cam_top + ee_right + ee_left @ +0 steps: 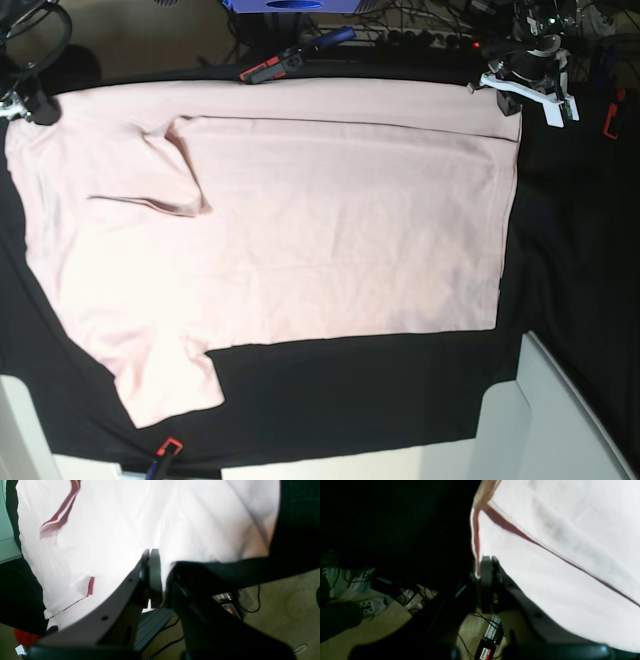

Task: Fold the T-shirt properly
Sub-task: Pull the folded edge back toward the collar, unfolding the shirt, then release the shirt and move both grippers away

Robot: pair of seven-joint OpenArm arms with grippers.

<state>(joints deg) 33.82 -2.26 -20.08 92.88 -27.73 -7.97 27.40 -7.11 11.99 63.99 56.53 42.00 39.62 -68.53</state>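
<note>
The pale pink T-shirt [300, 230] lay spread, plain side up, over most of the black table cloth [350, 385] that covered the table. A sleeve stuck out at its near left corner in the base view, and its far strip was folded over along a straight crease.

The left gripper [522, 78] sat at the shirt's far right corner in that view. In the left wrist view the left gripper [487, 566] had its jaws pressed together on the very edge of the fabric, with the hem running up from between them and the cloth [557, 555] stretching away from that pinch.

The right gripper [22, 104] sat at the shirt's far left corner in the base view, partly cut off by the picture's edge. In the right wrist view the right gripper [151, 562] also showed its jaws brought together with no gap, and the shirt's edge [140, 522] caught between them.

Beyond the shirt's far edge a red and black clamp [272, 68] lay on the table cloth, and another small red clamp [167, 447] sat near the sleeve.
</note>
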